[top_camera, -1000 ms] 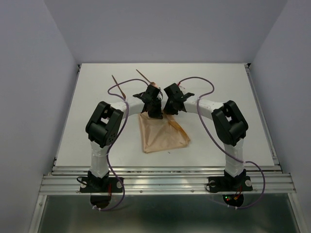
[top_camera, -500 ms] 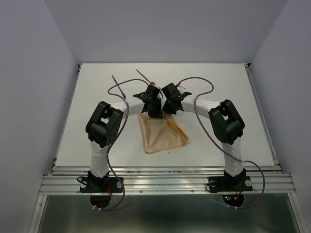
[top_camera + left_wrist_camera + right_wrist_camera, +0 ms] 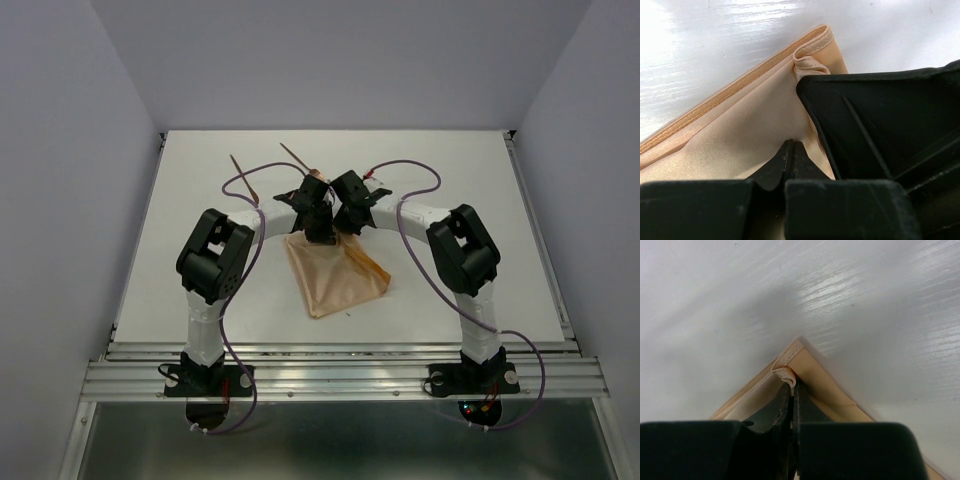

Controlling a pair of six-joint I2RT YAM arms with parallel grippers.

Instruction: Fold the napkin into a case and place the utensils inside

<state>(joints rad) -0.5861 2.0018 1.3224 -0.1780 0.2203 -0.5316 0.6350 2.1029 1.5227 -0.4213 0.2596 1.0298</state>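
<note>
The tan napkin (image 3: 336,281) hangs from its far edge to the table, folded into a rough four-sided shape. My left gripper (image 3: 318,233) is shut on the fabric near that edge; in the left wrist view the jaws (image 3: 791,145) meet on the napkin (image 3: 730,140). Close beside it, my right gripper (image 3: 349,222) is shut on a bunched corner of the napkin (image 3: 786,372), its tips (image 3: 794,386) closed together. Two thin reddish-brown utensils (image 3: 237,165) (image 3: 296,156) lie on the table beyond the grippers. No case shows.
The white table (image 3: 450,180) is bounded by a rail along its right side (image 3: 535,230) and grey walls around. Purple cables loop over both arms. In the left wrist view the right gripper's black body (image 3: 885,125) is very close on the right.
The napkin's hanging lower part has swung right and turned, so its lowest point now sits nearer the middle. The right arm has drawn slightly left. Both grippers stay shut.
</note>
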